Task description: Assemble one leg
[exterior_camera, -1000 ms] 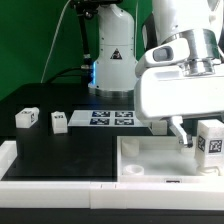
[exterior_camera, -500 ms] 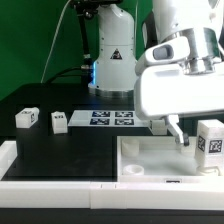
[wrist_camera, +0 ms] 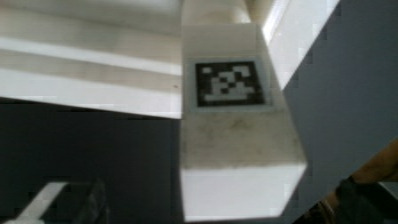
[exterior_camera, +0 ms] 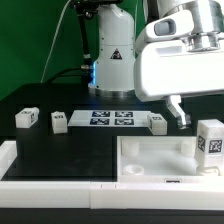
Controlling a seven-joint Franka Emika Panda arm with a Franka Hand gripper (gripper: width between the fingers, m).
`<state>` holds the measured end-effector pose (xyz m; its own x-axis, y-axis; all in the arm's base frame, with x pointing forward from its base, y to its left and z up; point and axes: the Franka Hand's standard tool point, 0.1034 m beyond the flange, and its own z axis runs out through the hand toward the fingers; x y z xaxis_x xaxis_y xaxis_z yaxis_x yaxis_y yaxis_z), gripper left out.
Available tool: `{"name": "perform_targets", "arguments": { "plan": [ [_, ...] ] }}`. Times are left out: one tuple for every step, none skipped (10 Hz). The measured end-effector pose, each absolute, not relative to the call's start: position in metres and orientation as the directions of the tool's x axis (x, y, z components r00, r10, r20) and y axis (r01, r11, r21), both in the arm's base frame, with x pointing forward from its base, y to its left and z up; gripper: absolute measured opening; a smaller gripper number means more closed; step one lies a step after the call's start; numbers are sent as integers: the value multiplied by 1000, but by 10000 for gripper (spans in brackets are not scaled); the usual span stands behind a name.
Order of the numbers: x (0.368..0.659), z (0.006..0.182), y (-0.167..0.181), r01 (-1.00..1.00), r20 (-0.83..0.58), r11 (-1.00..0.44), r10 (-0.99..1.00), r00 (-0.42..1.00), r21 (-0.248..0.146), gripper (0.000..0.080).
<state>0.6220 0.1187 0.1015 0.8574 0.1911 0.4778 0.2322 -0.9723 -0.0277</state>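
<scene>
One leg (exterior_camera: 210, 140), a white post with a marker tag, stands upright on the right corner of the large white tray-like piece (exterior_camera: 150, 160). My gripper (exterior_camera: 177, 110) hangs above the tray, lifted clear of that leg, with nothing in it. In the wrist view the same leg (wrist_camera: 240, 120) runs down the middle with its tag facing the camera. A dark finger (wrist_camera: 54, 205) shows to one side of the leg, apart from it. Three more legs lie on the black table: two at the exterior view's left (exterior_camera: 26, 118) (exterior_camera: 59, 122) and one by the marker board (exterior_camera: 158, 123).
The marker board (exterior_camera: 112, 118) lies flat at the middle back of the table. The robot's base (exterior_camera: 112, 60) stands behind it. A white raised rim (exterior_camera: 60, 170) runs along the table's front edge.
My gripper has risen from beside the upright leg on the tray. The leg has stayed standing where it was.
</scene>
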Motion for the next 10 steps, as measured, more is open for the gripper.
{"name": "perform_targets", "arguments": {
  "plan": [
    [616,96,122,233,391,-971,195,900,-53,649],
    [619,97,123,215,346,-974,180,921,-66,649],
    [616,93,121,215,235,-973,191,953,-79,649],
    [619,94,119,226,134,-970,213,968,-89,649],
    [622,93,117,225,83,-969,217,973,-98,649],
    [618,91,116,228,-19,-967,231,973,-115,649],
    [621,90,117,230,-54,-966,238,970,-121,649],
    [623,89,118,231,-53,-965,239,970,-122,649],
    [623,89,118,231,-51,-965,238,970,-121,649],
    [623,89,118,231,-51,-965,238,970,-121,538]
  ]
}}
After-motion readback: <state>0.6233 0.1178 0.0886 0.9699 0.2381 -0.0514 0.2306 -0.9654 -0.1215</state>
